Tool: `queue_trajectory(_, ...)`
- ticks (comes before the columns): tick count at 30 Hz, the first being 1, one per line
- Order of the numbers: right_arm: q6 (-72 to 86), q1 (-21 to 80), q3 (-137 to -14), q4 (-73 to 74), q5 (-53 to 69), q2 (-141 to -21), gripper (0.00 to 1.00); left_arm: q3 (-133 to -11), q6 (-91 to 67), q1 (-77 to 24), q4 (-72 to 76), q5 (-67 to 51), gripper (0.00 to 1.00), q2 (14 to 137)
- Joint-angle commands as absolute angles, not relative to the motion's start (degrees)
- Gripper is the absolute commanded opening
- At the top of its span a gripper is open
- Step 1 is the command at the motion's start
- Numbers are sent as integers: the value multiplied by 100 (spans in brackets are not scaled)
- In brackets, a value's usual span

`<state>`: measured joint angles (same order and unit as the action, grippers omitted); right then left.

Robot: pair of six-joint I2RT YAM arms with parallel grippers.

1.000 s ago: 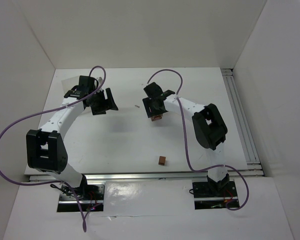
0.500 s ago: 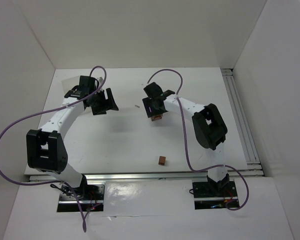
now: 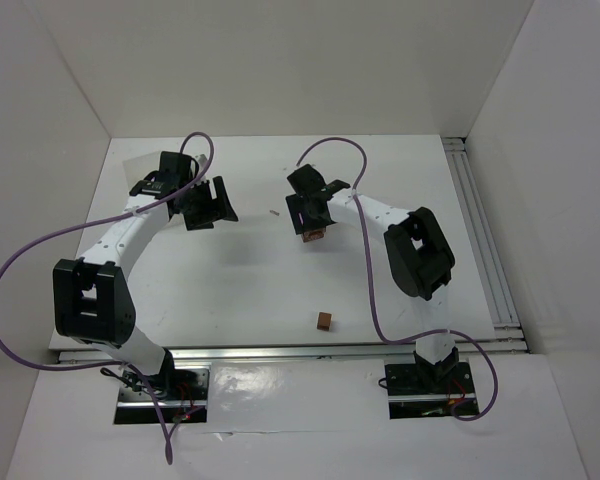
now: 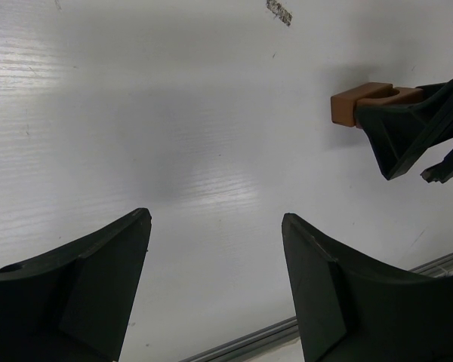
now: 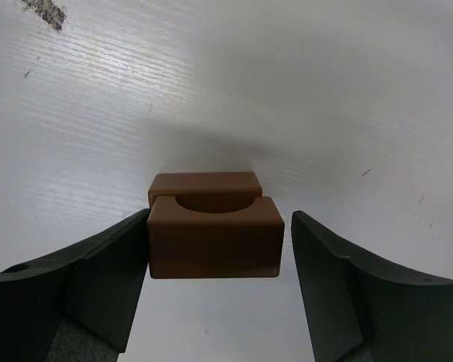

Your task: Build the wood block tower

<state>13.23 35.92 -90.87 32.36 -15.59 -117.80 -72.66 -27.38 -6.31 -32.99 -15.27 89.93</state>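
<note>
1. White walls box in a white worktop (image 3: 230, 285). From overhead, the tower (image 3: 316, 236) stands right of the middle, directly under the right claw (image 3: 308, 222). One loose block (image 3: 324, 320) lies well apart from it, toward the near edge. The left claw (image 3: 212, 214) hangs off to the left. I'd call the job barely begun: there is a low start, and at least that loose block has yet to go on.
2. From the left wrist, the left claw gapes wide with nothing between its fingers (image 4: 98, 286). The tower (image 4: 353, 105) sits off to the upper right, with a dark finger of the right claw against it.
3. From the right wrist, the right claw straddles the tower without pinching it. One finger (image 5: 98, 271) is right at its side and the other stands clear. A notched block (image 5: 211, 245) seems to sit over a plain brick (image 5: 204, 181), though I can't swear they are stacked rather than side by side. The long axis runs from finger to finger, and the half-round notch opens toward the brick.
</note>
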Motion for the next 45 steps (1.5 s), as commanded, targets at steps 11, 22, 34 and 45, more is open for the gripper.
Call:
queue_trajectory(11,1441,3647,-9281,3103,-1679,-11610,65,-7479,-2795,-650,-3278,-1617,82,9009)
queue_trajectory(22,1389,3700,-9334,3155,-1521,-11610,65,-7479,-2795,-650,-3278,-1617,81,9009)
queue_trajectory(34,1389,3700,-9387,3155,-1582,-11716,65,-7479,-2795,-650,-3331,-1617,81,9009)
queue_trajectory(45,1389,3700,-9387,3155,-1582,-11821,65,-7532,-2795,-650,-3331,-1617,81,9009)
